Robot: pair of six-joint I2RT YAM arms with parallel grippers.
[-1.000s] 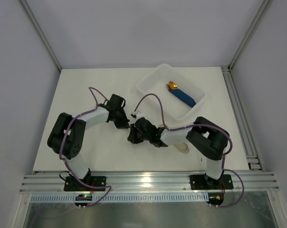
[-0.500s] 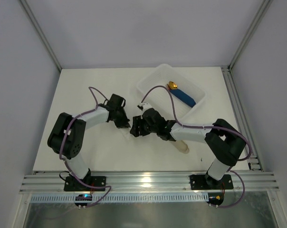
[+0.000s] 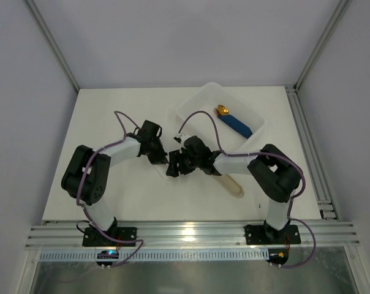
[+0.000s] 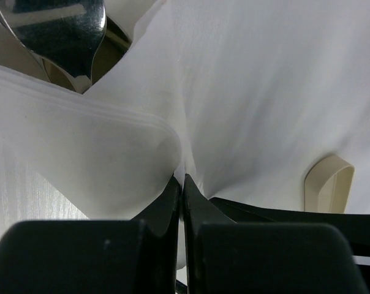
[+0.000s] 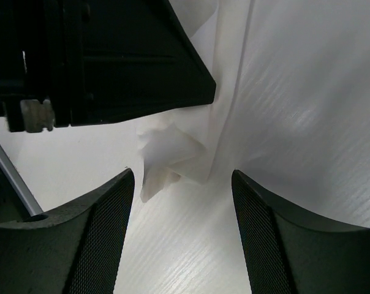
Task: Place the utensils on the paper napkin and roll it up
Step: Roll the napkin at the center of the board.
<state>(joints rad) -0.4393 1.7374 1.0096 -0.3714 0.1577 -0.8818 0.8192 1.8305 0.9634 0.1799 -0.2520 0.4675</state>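
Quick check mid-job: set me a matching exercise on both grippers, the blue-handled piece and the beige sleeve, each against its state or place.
Things:
1. left gripper
2. right gripper
3. blue-handled piece
4. beige sleeve

State or place:
A. inside the white tray
B. open, fingers apart
C. shut on the paper napkin
D. lying on the table

Pairs: 1-C, 2-B, 3-A, 4-D.

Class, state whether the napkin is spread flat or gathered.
Gathered: the left gripper is shut on the napkin, and creases fan out from its fingertips.
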